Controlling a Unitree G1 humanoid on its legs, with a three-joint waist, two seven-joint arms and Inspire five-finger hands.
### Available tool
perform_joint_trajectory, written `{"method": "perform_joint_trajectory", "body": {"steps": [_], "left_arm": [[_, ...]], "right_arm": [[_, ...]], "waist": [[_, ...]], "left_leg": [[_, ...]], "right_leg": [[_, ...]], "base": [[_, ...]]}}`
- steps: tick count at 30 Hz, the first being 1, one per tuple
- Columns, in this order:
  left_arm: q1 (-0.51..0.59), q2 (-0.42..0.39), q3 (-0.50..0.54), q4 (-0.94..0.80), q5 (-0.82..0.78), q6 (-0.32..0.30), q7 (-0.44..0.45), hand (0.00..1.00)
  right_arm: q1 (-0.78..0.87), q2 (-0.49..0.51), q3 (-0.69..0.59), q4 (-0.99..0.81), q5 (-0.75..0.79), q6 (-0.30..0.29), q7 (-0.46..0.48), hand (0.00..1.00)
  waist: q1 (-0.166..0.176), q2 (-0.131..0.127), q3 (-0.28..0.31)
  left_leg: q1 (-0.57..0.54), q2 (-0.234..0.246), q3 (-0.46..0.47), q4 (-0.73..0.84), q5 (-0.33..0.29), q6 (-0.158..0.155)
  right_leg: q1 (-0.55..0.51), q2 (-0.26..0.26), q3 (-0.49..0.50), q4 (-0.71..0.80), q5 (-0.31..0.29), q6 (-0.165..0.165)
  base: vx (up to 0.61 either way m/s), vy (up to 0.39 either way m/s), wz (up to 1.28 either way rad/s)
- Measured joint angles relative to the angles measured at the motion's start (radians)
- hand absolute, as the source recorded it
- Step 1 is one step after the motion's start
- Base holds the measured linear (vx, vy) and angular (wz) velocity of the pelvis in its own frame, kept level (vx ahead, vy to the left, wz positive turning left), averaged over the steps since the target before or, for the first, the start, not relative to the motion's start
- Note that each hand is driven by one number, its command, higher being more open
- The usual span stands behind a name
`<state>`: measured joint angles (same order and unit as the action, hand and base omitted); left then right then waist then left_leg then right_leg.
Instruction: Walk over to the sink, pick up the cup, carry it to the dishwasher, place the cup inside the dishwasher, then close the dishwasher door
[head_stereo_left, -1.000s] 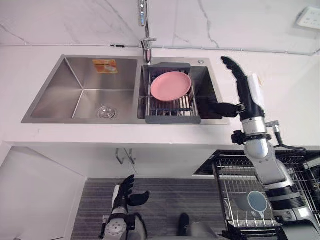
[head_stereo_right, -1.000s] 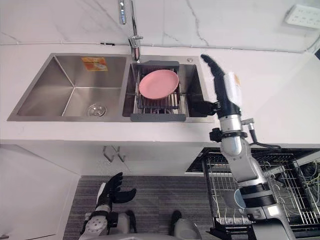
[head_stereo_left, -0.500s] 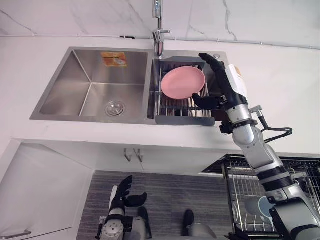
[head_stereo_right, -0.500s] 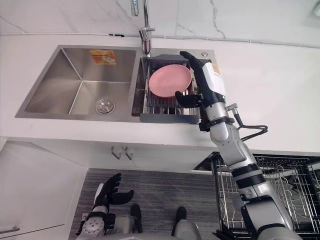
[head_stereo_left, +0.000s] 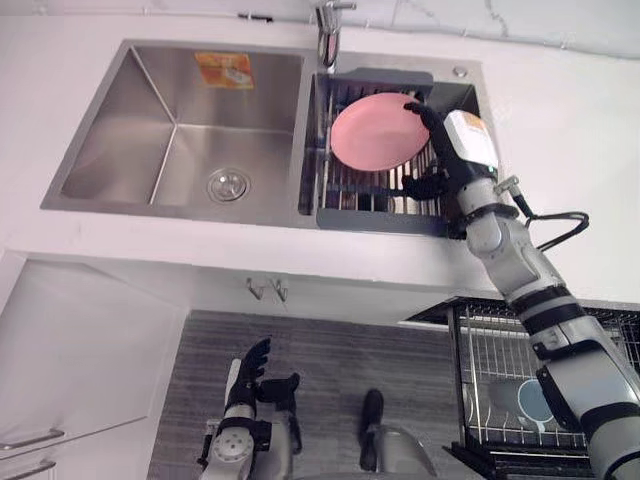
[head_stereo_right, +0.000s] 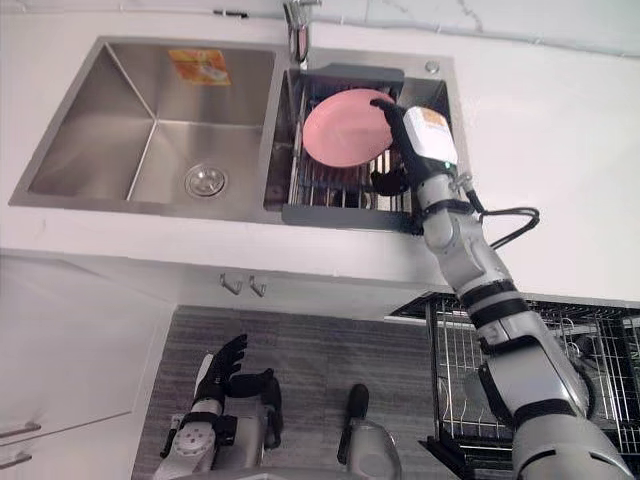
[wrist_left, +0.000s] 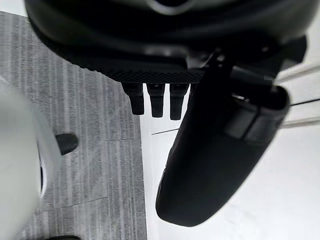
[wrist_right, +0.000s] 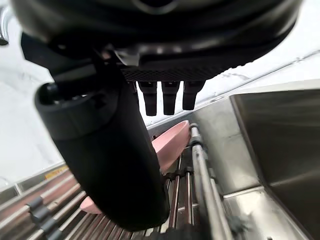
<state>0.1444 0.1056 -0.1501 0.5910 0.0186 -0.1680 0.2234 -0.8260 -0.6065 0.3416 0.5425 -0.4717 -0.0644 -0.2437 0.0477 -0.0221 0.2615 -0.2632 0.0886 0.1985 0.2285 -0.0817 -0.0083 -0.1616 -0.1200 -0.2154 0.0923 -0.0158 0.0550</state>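
My right hand (head_stereo_left: 447, 163) hangs open over the right side of the dish rack (head_stereo_left: 375, 215) in the sink's right basin. Its straight fingers (wrist_right: 169, 97) reach the right rim of a pink plate (head_stereo_left: 370, 130) leaning in the rack; I cannot tell if they touch. The thumb (wrist_right: 107, 160) points out over the rack's bars. A pale blue cup-like vessel (head_stereo_left: 525, 403) lies in the pulled-out dishwasher rack (head_stereo_left: 485, 350) at the lower right. My left hand (head_stereo_left: 246, 372) hangs open low over the floor, holding nothing.
The steel left basin (head_stereo_left: 180, 130) has a drain and an orange sticker. The faucet (head_stereo_left: 328, 20) stands behind the divider. White counter (head_stereo_left: 570, 120) runs to the right, with white cabinet doors (head_stereo_left: 80, 360) below on the left and grey floor (head_stereo_left: 330, 370).
My right hand has swung left from above the counter beside the sink to over the dish rack, by the pink plate. The camera has shifted too. The left hand stays low.
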Motion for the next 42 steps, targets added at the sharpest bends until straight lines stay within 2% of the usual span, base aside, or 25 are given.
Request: {"method": "perform_joint_trajectory", "body": {"steps": [2, 6, 7, 11, 18, 22, 25, 30, 35, 36, 42], "left_arm": [[-0.01, 0.0, 0.001, -0.002, -0.001, -0.002, 0.011, 0.9], [-0.024, 0.0, 0.008, -0.008, -0.02, -0.013, 0.019, 0.9], [-0.031, 0.0, 0.008, -0.009, -0.02, -0.015, 0.019, 0.9], [-0.047, -0.003, 0.007, -0.023, -0.038, -0.02, 0.02, 0.9], [-0.068, -0.004, 0.007, -0.031, -0.04, -0.022, 0.021, 0.9], [-0.081, -0.004, 0.006, -0.033, -0.04, -0.022, 0.021, 0.9], [-0.083, -0.008, 0.007, -0.036, -0.04, -0.022, 0.021, 0.9], [-0.084, -0.012, 0.014, -0.039, -0.037, -0.018, 0.017, 0.9], [-0.07, -0.009, 0.047, -0.039, -0.03, -0.003, 0.011, 0.9], [-0.064, -0.008, 0.063, -0.039, -0.026, 0.002, 0.01, 0.9], [-0.007, -0.009, 0.087, -0.025, -0.016, 0.023, 0.01, 0.9]], "right_arm": [[-0.037, 0.0, 0.001, 0.026, -0.006, 0.006, -0.016, 0.9], [-0.116, -0.001, 0.02, 0.079, -0.007, 0.015, -0.023, 0.9], [-0.132, -0.001, 0.02, 0.088, -0.007, 0.017, -0.029, 0.3], [-0.203, -0.001, 0.051, 0.158, -0.006, 0.018, -0.035, 0.3], [-0.267, -0.032, 0.087, 0.17, -0.026, -0.004, -0.067, 0.3], [-0.29, -0.032, 0.084, 0.137, -0.023, 0.005, -0.071, 0.3], [-0.211, -0.034, 0.025, 0.005, -0.023, 0.003, -0.071, 0.3], [0.011, -0.035, -0.101, -0.268, -0.023, -0.002, -0.072, 0.3], [0.216, -0.016, -0.251, -0.52, -0.024, -0.023, -0.09, 0.3], [0.276, -0.005, -0.313, -0.586, -0.024, -0.035, -0.096, 0.3], [0.544, 0.078, -0.569, -0.718, -0.024, -0.041, -0.145, 0.3]], "waist": [[0.015, 0.001, 0.013], [0.02, 0.004, 0.038], [0.022, 0.005, 0.044], [0.042, 0.013, 0.071], [0.047, 0.017, 0.094], [0.052, 0.018, 0.096], [0.051, 0.018, 0.096], [0.031, 0.016, 0.096], [0.005, -0.009, 0.095], [-0.012, -0.023, 0.092], [-0.075, -0.056, 0.066]], "left_leg": [[-0.016, 0.001, -0.009, 0.007, 0.0, 0.0], [-0.035, 0.001, -0.02, 0.02, 0.0, 0.0], [-0.042, 0.001, -0.024, 0.022, 0.0, 0.0], [-0.067, 0.001, -0.04, 0.035, 0.002, 0.002], [-0.094, 0.003, -0.053, 0.037, 0.013, 0.01], [-0.096, 0.007, -0.056, 0.027, 0.019, 0.015], [-0.095, 0.008, -0.054, 0.026, 0.02, 0.013], [-0.071, 0.01, -0.044, 0.026, 0.015, 0.006], [0.0, 0.015, 0.02, 0.024, -0.005, -0.005], [0.018, 0.016, 0.049, 0.027, -0.015, -0.001], [0.091, 0.05, 0.166, 0.077, -0.083, -0.004]], "right_leg": [[-0.009, 0.001, -0.008, 0.001, 0.0, 0.0], [-0.016, 0.001, -0.013, 0.005, 0.0, 0.0], [-0.02, 0.001, -0.018, 0.006, 0.0, 0.0], [-0.037, 0.001, -0.031, 0.016, -0.002, -0.001], [-0.065, 0.002, -0.041, 0.041, -0.008, -0.005], [-0.073, 0.007, -0.044, 0.048, -0.009, -0.007], [-0.073, 0.008, -0.043, 0.049, -0.011, -0.009], [-0.064, 0.007, 0.003, 0.066, -0.012, -0.009], [-0.04, 0.006, 0.082, 0.074, -0.012, -0.008], [-0.037, 0.006, 0.108, 0.073, -0.014, -0.005], [-0.015, 0.028, 0.223, 0.072, -0.017, 0.009]], "base": [[-0.01, -0.009, 0.12], [-0.01, 0.0, 0.08], [-0.03, 0.006, 0.09], [-0.02, 0.0, 0.1], [-0.03, 0.001, 0.05], [-0.02, -0.006, 0.01], [0.01, 0.001, 0.01], [0.03, 0.032, -0.03], [0.0, 0.036, -0.39], [-0.02, 0.02, -0.55], [0.0, 0.022, -0.64]]}}
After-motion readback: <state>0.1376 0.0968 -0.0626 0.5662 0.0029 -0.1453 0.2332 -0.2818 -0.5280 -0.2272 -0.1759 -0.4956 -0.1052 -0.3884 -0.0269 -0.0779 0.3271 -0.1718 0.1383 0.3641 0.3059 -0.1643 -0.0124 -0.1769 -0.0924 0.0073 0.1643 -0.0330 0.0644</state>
